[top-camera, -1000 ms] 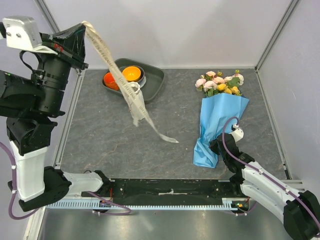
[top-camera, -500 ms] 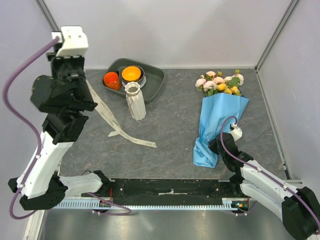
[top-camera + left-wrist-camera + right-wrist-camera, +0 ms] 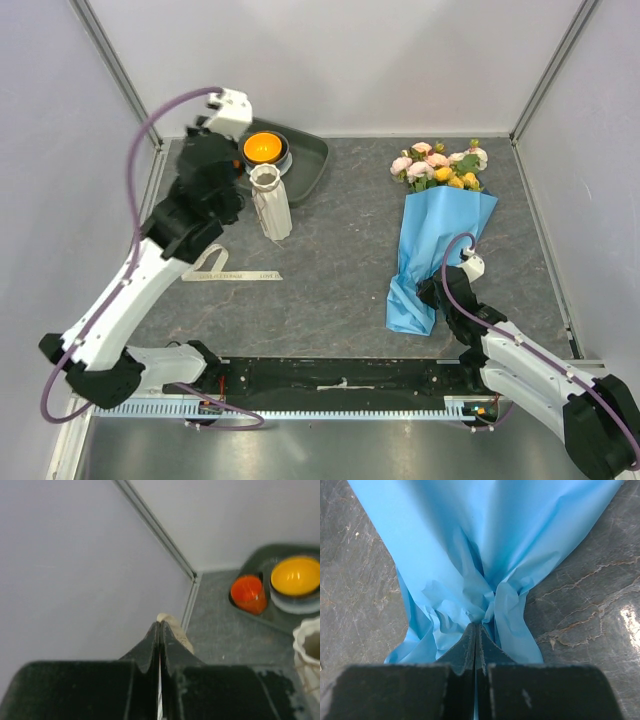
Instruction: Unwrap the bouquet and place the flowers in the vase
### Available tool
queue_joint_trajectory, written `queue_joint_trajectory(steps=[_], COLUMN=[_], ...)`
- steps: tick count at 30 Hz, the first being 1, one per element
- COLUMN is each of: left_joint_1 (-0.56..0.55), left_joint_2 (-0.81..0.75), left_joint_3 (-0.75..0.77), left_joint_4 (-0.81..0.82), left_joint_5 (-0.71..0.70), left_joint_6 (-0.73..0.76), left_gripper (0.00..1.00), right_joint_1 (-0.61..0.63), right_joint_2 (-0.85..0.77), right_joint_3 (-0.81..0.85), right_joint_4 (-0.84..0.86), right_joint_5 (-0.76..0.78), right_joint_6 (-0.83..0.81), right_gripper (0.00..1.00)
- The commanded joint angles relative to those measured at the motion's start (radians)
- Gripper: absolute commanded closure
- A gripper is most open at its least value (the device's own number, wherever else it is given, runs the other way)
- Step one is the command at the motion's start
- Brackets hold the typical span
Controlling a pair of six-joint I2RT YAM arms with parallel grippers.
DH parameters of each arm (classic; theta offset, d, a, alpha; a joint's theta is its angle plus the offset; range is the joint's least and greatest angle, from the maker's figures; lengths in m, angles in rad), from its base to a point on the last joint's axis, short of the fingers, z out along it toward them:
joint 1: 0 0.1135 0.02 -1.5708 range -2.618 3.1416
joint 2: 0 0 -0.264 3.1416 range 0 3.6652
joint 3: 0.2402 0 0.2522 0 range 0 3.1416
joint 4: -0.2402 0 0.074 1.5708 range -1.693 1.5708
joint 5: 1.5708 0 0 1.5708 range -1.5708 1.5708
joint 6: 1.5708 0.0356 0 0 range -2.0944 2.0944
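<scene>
Grey marbled table [image 3: 340, 240]: we see the left gripper [image 3: 159, 625] pinched shut on the cream ribbon [image 3: 240, 275] (tail lying flat) — the right gripper [image 3: 475, 627] clamps the blue paper cone [image 3: 485, 540] at its tip.

Bare table [image 3: 340, 245] between vase [image 3: 271, 205] and bouquet [image 3: 437, 235]; tray [image 3: 312, 165] behind vase.

Robot lab test cell, not a home or shop. Two white-and-black arms, left arm [image 3: 130, 290] and right arm [image 3: 530, 357], are bolted to a black base plate [image 3: 340, 378] at the near edge of a grey stone-look tabletop [image 3: 340, 250]. A slotted cable duct [image 3: 300, 410] runs along the front, and a purple cable [image 3: 146, 128] loops off the left arm. Plain white panel walls [image 3: 350, 60] between aluminium posts [image 3: 115, 68] box it in. Staged props on top: bouquet [image 3: 440, 240], vase [image 3: 270, 205], dark tray [image 3: 315, 160].
</scene>
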Motion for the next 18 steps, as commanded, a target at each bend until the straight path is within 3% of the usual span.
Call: queue_joint_trajectory(steps=[1,4,6,16,17,18], left_joint_1=[0.065,0.125,0.163,0.212,0.215,0.215], left_joint_2=[-0.033,-0.082,-0.125,-0.248,-0.260,-0.272], left_joint_3=[-0.135,-0.257,-0.314,-0.497,-0.502,-0.508], left_joint_4=[-0.327,-0.418,-0.430,-0.412,-0.412,-0.404], left_joint_5=[0.146,0.249,0.282,0.170,0.164,0.162], left_joint_6=[-0.440,-0.639,-0.696,-0.716,-0.726,-0.742], left_gripper=[0.98,0.98,0.98,0.97,0.88,0.61], right_joint_1=[-0.005,-0.007,-0.008,-0.010,-0.010,-0.010], right_joint_2=[0.001,-0.005,-0.002,0.009,0.009,0.011], right_joint_3=[-0.027,-0.030,-0.030,-0.027,-0.025,-0.024], right_joint_4=[-0.039,-0.037,-0.037,-0.039,-0.039,-0.039], right_joint_5=[-0.003,-0.008,-0.008,-0.006,-0.008,-0.011], right_joint_6=[-0.017,-0.017,-0.017,-0.017,-0.017,-0.018], right_gripper=[1.00,1.00,1.00,1.00,1.00,1.00])
